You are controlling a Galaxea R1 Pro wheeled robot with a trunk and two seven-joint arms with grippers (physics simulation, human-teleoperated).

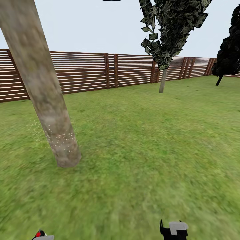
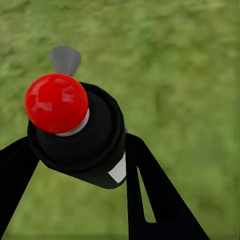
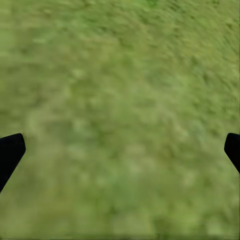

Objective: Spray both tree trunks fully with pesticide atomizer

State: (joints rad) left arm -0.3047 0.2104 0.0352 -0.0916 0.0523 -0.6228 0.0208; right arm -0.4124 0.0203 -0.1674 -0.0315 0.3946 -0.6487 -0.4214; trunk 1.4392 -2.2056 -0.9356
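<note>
The near tree trunk [image 1: 46, 90] stood at the left of the head view, leaning, its base planted in the grass [image 1: 140, 143]. A second tree [image 1: 162, 80] stood far back and to the right, just in front of the fence [image 1: 86, 71], which ran across behind the whole lawn. A further tree [image 1: 228, 55] stood at the far right. Low in front, the pesticide atomizer [image 1: 40, 234] sat left in the left hand [image 2: 75, 165], and the right hand [image 1: 174, 230] was well apart to its right.
</note>
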